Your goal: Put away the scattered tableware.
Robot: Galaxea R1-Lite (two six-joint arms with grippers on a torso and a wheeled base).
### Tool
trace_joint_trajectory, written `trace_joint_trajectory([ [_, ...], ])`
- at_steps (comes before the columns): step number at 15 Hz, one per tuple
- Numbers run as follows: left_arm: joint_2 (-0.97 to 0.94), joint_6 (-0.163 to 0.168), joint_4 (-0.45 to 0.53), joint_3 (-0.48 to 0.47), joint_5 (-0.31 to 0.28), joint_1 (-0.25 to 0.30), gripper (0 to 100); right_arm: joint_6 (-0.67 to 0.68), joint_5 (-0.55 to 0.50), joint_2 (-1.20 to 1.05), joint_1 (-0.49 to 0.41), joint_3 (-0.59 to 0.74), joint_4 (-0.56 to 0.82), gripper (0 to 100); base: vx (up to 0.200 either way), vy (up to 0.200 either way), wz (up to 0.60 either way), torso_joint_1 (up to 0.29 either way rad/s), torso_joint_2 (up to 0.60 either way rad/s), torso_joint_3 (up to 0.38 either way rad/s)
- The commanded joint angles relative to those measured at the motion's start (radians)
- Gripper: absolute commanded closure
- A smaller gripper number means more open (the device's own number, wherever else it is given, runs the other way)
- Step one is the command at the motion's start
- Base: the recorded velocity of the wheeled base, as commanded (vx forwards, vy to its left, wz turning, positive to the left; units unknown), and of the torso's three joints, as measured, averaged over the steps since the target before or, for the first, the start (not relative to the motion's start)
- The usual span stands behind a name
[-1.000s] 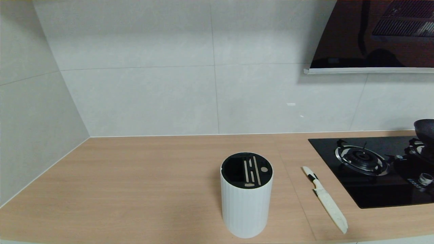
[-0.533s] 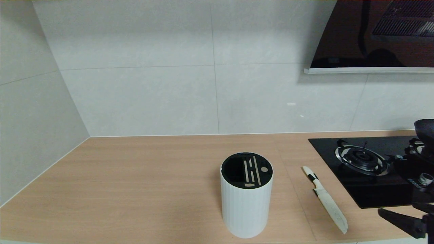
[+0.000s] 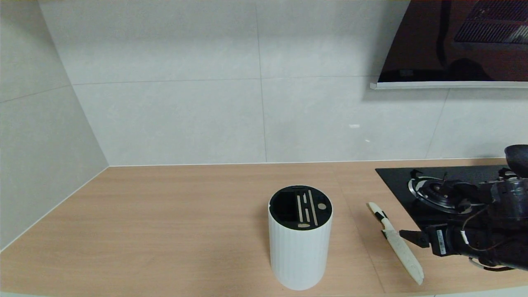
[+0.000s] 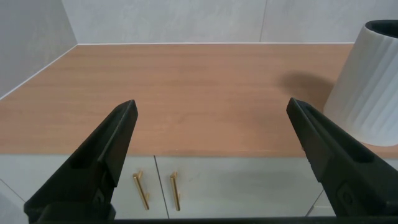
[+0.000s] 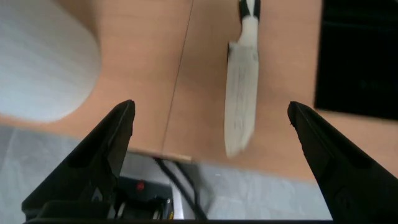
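Observation:
A white ribbed knife holder (image 3: 300, 247) with a black slotted top stands near the counter's front edge. To its right a cream knife (image 3: 397, 242) lies flat, handle toward the wall and blade toward the front edge. My right gripper (image 3: 425, 211) hovers open just right of the knife, over the hob's corner. In the right wrist view the knife (image 5: 242, 93) lies between the spread fingers (image 5: 99, 168) and the holder (image 5: 43, 68) is off to one side. My left gripper (image 4: 211, 104) is open in front of the counter edge, with the holder (image 4: 370, 81) off to its right.
A black gas hob (image 3: 412, 181) with burners fills the counter's right end, with a dark pot (image 3: 517, 154) on its far burner. A range hood (image 3: 453, 41) hangs above. Tiled walls meet at the left corner. Cabinet doors with gold handles (image 4: 142, 190) sit below the counter.
My right arm has come in from the lower right and moved left, up to the knife. The knife and holder have not moved.

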Motion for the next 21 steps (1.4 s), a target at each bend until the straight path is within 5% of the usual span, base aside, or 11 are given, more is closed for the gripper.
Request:
trace_joint_trajectory([
  [1, 0.000, 0.000, 0.000, 0.000, 0.000, 0.000, 0, -0.013, -0.017, 0.179, 0.005, -0.020, -0.078, 0, 0.000, 0.000, 0.00, 0.000, 0.00, 0.000],
  [6, 0.000, 0.000, 0.000, 0.000, 0.000, 0.000, 0, -0.033, -0.064, 0.335, 0.019, -0.093, -0.120, 0, 0.000, 0.000, 0.00, 0.000, 0.00, 0.000],
  [15, 0.000, 0.000, -0.001, 0.000, 0.000, 0.000, 0, -0.033, -0.067, 0.615, 0.000, -0.170, -0.396, 0, 0.000, 0.000, 0.00, 0.000, 0.00, 0.000],
  [21, 0.002, 0.000, 0.000, 0.000, 0.000, 0.000, 0, -0.027, -0.093, 0.673, -0.036, -0.212, -0.407, 0, 0.000, 0.000, 0.00, 0.000, 0.00, 0.000],
])
